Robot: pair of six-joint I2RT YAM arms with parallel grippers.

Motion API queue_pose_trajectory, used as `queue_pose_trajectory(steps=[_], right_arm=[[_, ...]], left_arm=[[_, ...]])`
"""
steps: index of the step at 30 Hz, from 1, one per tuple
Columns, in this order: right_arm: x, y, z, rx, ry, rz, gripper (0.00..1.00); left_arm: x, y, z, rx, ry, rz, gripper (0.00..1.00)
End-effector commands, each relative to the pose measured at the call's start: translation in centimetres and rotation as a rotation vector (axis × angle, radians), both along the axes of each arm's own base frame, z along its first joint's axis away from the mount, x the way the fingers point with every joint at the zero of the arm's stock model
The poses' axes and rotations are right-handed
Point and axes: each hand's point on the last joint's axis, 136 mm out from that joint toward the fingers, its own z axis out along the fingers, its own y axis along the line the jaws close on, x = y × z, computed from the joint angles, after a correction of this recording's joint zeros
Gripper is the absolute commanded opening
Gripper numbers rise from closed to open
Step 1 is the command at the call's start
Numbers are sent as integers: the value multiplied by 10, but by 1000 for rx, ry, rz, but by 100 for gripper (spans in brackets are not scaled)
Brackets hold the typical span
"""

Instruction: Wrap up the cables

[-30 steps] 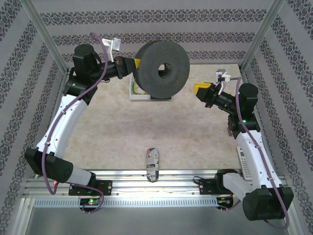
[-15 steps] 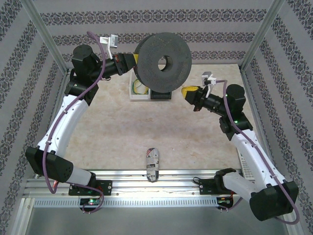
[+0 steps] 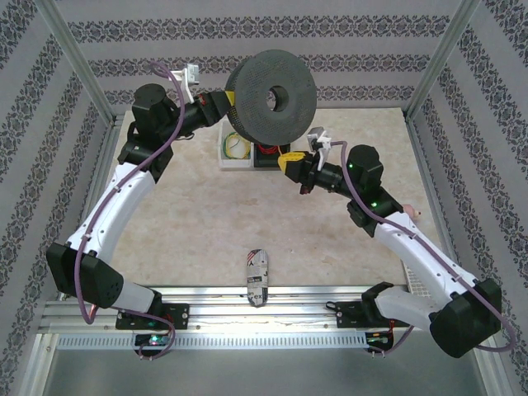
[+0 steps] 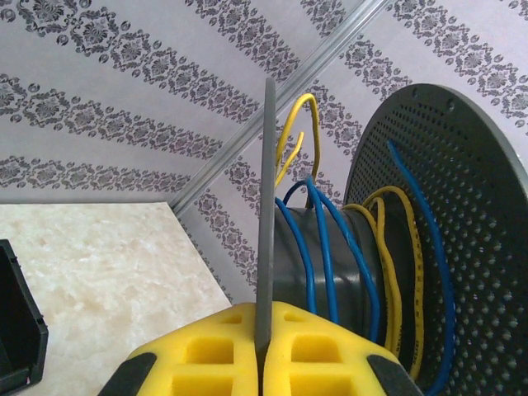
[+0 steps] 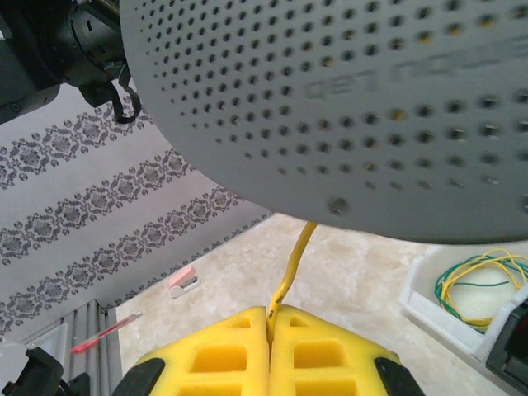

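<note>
Spool [image 3: 272, 99] raised at twelve o'clock over the table [image 3: 206, 214], its rim clamped in the closed left claw [image 4: 264, 326]. Thin yellow cable [image 5: 293, 260], likely light, limp and slippery, drops from the spool to the right claw [image 5: 271, 323] at five o'clock, which pinches it. It is probably best gripped close to the spool.

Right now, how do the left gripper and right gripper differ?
The left gripper has its jaws shut on the thin flange edge of the grey perforated spool; the right gripper has its jaws shut on the thin yellow wire. The left gripper sits beside the spool at the back of the table; the right gripper sits nearer the middle. Both have yellow pads.
</note>
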Motion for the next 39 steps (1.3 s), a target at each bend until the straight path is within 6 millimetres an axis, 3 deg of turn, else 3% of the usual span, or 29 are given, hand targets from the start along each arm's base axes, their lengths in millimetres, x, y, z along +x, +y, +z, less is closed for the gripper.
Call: queue_pose_trajectory(steps=[1,10,20,27,33,39], right_arm=[[-4,10,43,82,-130,14,0],[3,25,54,128,-158,-49,0],[12,16,58,110,-156,-144,0],[16,10,73,85,-179,-192,0],[20,6,86,90,-192,-230,0],[26,0,96,110,-194,-281,0]], left_arm=[[-20,-6,35,-24,-140,15,0],[-23,-26,5,246,-143,149,0],[-21,-35,-30,653,-150,298,0],[-18,-48,-52,888,-178,348,0],[-15,-55,-65,1032,-193,375,0],[-17,-64,-67,1051,-211,355,0]])
